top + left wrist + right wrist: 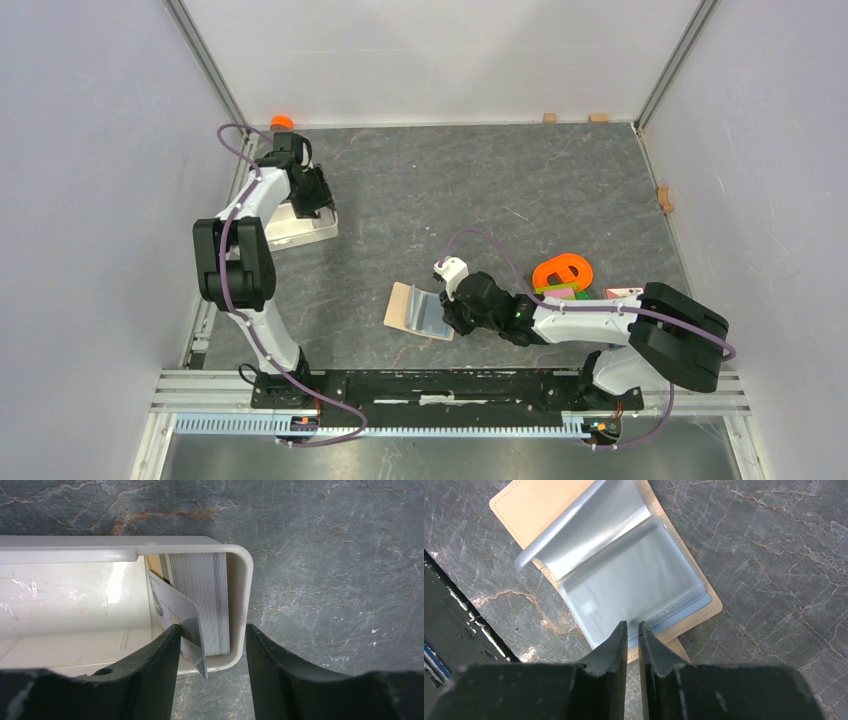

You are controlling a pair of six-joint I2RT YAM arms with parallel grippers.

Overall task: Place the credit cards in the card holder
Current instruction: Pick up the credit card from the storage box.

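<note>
Two grippers: left gripper (211,627) over the tray (75,542) at the far left of the table (325,555), right gripper (633,625) at the card holder (539,505) near the middle
Left gripper state: open and holding nothing, with one finger inside the tray touching a leaning card (172,607) and the other outside the tray's end wall
Right gripper state: jaws almost together with a thin slit, tips on the near edge of the pockets (634,580); I cannot tell whether a pocket leaf is pinched
Cards: the cards (200,590) stand on edge as a stack in the end of the tray; the pockets in view look empty
Card holder: lies open on the table with its tan cover down, well apart from the tray
Risk, tray wall: closing as the jaws stand would clamp the wall together with the stack, so the tray might lift or the grip might slip
Risk, too many: the whole stack sits between the fingers, so several cards could come up together and scatter
Risk, leaning card: it is thin and slick, and gripped by one edge it could twist or slide out on the way right
Risk, holder: it is light and loose, so any drag from the right gripper could shift it or close the pocket mouth and the card would miss
Risk, pocket film: it is soft, so a card corner could catch and buckle it
</note>
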